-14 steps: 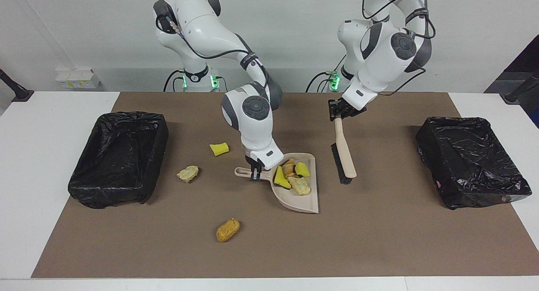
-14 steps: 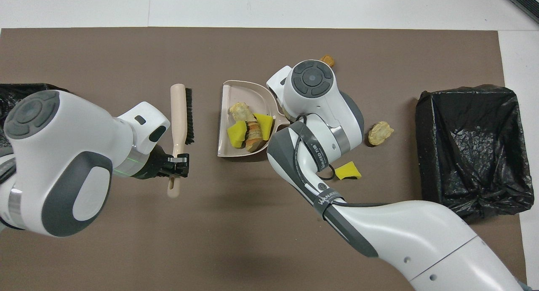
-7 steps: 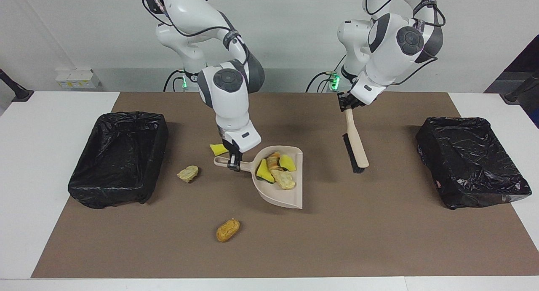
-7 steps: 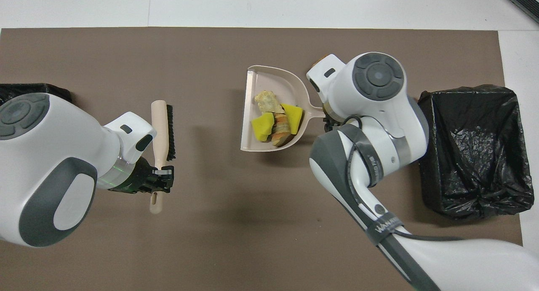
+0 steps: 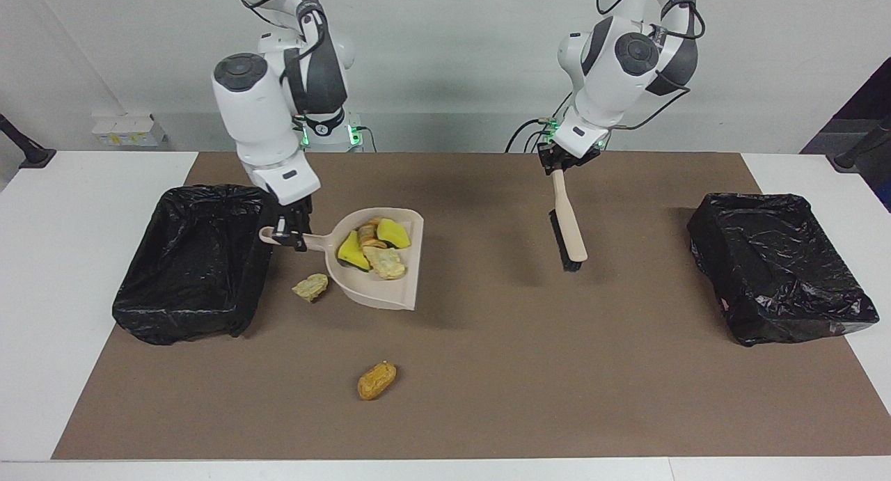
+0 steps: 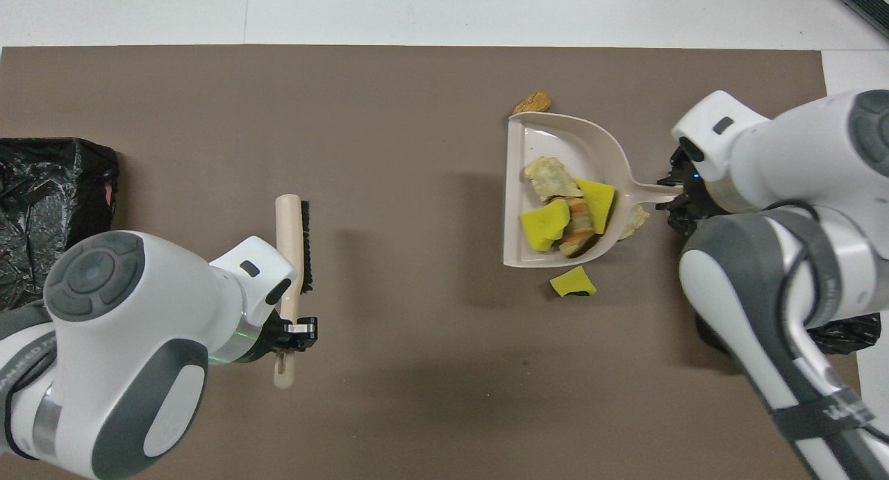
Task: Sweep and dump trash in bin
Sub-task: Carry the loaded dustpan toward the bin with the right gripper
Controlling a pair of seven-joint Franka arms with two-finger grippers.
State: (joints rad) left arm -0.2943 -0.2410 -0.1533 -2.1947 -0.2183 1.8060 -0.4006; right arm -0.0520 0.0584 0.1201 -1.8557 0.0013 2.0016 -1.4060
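My right gripper (image 5: 289,236) (image 6: 677,199) is shut on the handle of the beige dustpan (image 5: 379,294) (image 6: 555,136). It holds the pan above the mat, beside the black-lined bin (image 5: 195,258) at the right arm's end. Several pieces of trash lie in the pan: yellow sponge chunks (image 5: 393,232) (image 6: 542,224), a beige piece (image 5: 385,262) and an orange-striped piece (image 6: 575,226). Loose on the mat are a beige lump (image 5: 311,286), an orange-brown lump (image 5: 376,380) (image 6: 533,103) and a yellow chunk (image 6: 571,283). Over the mat's middle, my left gripper (image 5: 562,162) (image 6: 295,327) is shut on the brush (image 5: 571,234) (image 6: 288,237), which hangs bristles-down.
A second black-lined bin (image 5: 776,265) (image 6: 48,209) stands at the left arm's end of the brown mat (image 5: 557,369). In the overhead view the right arm covers most of the bin at its end.
The right arm lifted the loaded dustpan off the mat and carried it toward the bin at its end. The left arm drew the brush back toward the robots.
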